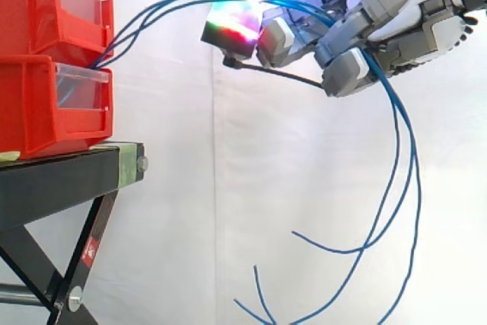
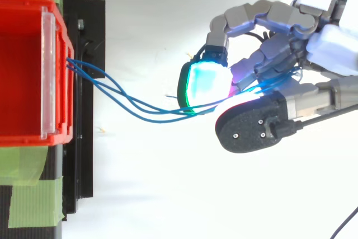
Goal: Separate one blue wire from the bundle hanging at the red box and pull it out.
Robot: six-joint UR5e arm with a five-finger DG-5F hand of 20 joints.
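Several blue wires (image 2: 168,111) run out of the front of the red bins (image 1: 46,104), from the gap where the upper bin sits on the lower one. They arc up and away from the bins into the hand (image 1: 358,36). The hand is closed round them: fingers partly curled, with the wires passing between a cyan-glowing pad (image 2: 204,85) and a black-backed fingertip (image 2: 251,124) just beside it. I can't tell whether it pinches one strand or the whole bunch; from above they all seem to merge at that pinch. On the side of the hand away from the bins the wires drop in long loose curves, and their free ends curl up low down, well below bin level. The hand sits well clear of the bins, about level with the top bin, touching neither the bins nor the stand. Its fingertips point back toward the bins and its wrist faces away from them. In the side view the pads glow mixed green, red and magenta. The bins sit stacked on a black stand (image 1: 61,180), with green tape (image 2: 28,194) beside the bin from above.
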